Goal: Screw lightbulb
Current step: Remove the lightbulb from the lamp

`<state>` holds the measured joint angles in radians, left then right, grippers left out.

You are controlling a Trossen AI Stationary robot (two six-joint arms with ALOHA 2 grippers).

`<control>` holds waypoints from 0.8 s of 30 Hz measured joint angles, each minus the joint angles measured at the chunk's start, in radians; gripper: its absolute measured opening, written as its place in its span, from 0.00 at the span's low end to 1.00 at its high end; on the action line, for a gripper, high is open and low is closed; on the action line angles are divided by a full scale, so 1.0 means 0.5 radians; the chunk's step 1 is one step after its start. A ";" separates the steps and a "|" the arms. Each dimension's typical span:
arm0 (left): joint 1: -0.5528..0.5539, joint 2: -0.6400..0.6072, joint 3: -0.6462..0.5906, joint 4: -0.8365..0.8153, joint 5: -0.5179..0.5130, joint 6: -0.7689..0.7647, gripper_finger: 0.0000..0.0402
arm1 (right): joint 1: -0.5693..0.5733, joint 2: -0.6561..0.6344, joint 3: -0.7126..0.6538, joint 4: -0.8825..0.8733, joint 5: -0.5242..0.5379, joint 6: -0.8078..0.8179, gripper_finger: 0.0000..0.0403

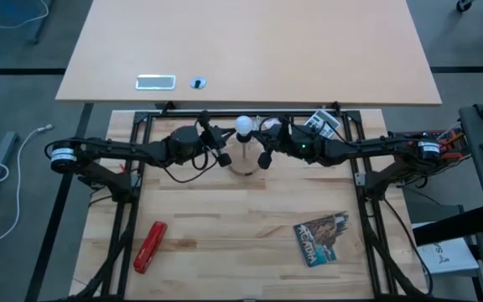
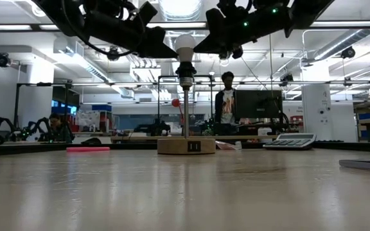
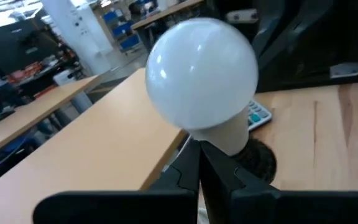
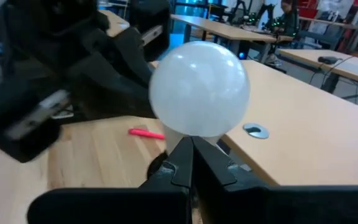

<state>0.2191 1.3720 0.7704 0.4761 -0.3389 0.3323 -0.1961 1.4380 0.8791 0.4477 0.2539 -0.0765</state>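
The white lightbulb [image 1: 243, 127] stands upright on a black socket [image 2: 185, 81]. The socket tops a thin stem above a round wooden disc [image 2: 186, 145] at the table's far middle. My left gripper [image 1: 228, 137] is shut and comes in level from the table's left, its tips at the bulb's neck. My right gripper [image 1: 261, 135] is shut too and mirrors it from the table's right. In the low view both grippers [image 2: 171, 54] [image 2: 199, 51] flank the bulb [image 2: 185, 46] high above the table. My left gripper's shut fingertips [image 3: 197, 149] rest against the bulb's white neck [image 3: 224, 135], just under the globe, coming level from the table's left. The bulb stays upright on the socket. My right gripper's shut fingertips [image 4: 188, 144] meet the bulb's neck [image 4: 174, 133] under the globe, coming level from the table's right, opposite the other gripper.
A calculator [image 1: 324, 124] lies just behind my right gripper. A red tool [image 1: 149, 246] lies near left and a printed booklet [image 1: 324, 237] near right. A second table [image 1: 250, 50] stands beyond the far edge. A person [image 2: 227, 102] stands in the room behind.
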 joint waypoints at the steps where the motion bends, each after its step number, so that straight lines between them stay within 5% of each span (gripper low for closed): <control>1: 0.002 0.000 -0.001 0.013 0.048 0.003 0.00 | -0.008 0.001 0.000 -0.001 0.000 0.000 0.00; 14: -0.001 0.001 -0.001 0.032 0.251 -0.009 0.00 | -0.067 0.003 -0.001 0.000 0.003 -0.005 0.00; 24: -0.051 -0.002 -0.001 -0.001 0.223 -0.104 0.00 | -0.107 0.003 -0.001 -0.060 0.000 -0.030 0.00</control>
<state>0.1936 1.3712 0.7700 0.4756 -0.2277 0.2801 -0.2498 1.4395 0.8787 0.4178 0.2538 -0.0913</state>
